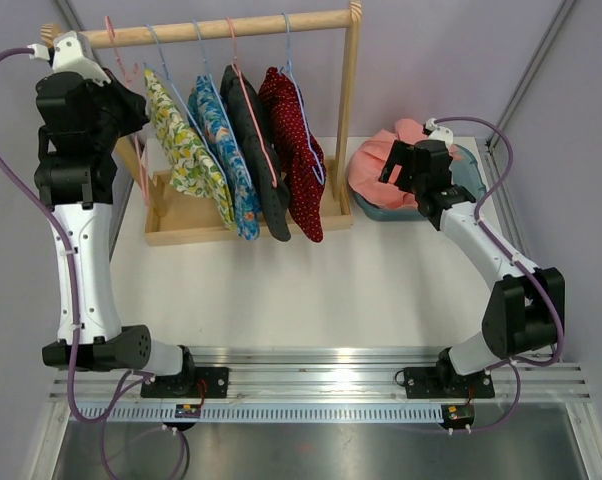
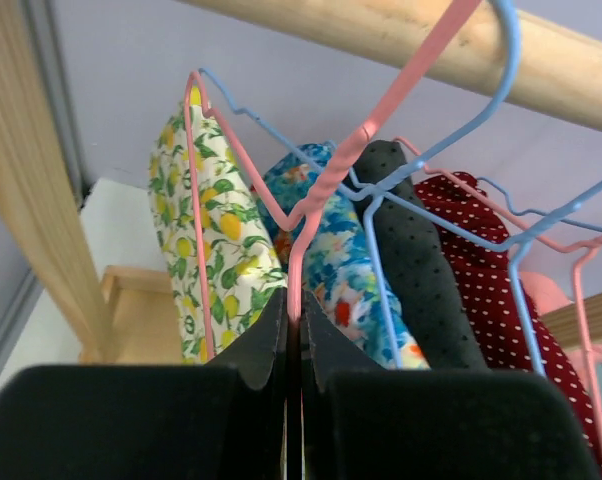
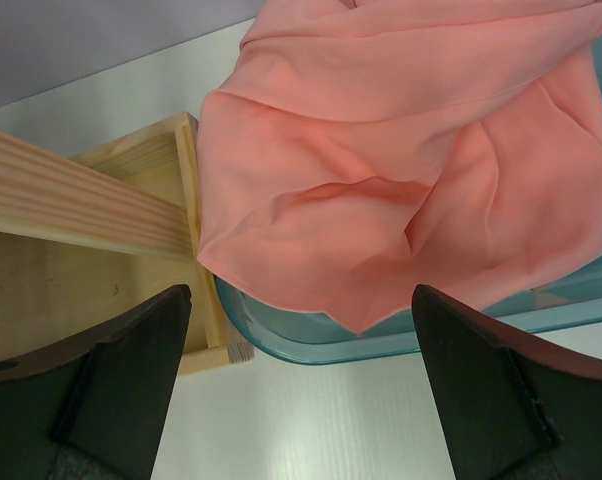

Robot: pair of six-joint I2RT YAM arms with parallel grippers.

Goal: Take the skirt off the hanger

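While right fingers (image 3: 111, 370) gape, the skirt (image 3: 381, 170) (pink) lies beneath them.

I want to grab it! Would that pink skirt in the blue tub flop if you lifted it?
Probably floppy: the pink skirt lies in soft folds and droops over the rim of the blue tub. It looks thin, so likely light. Its smooth cloth might slip from a loose pinch.
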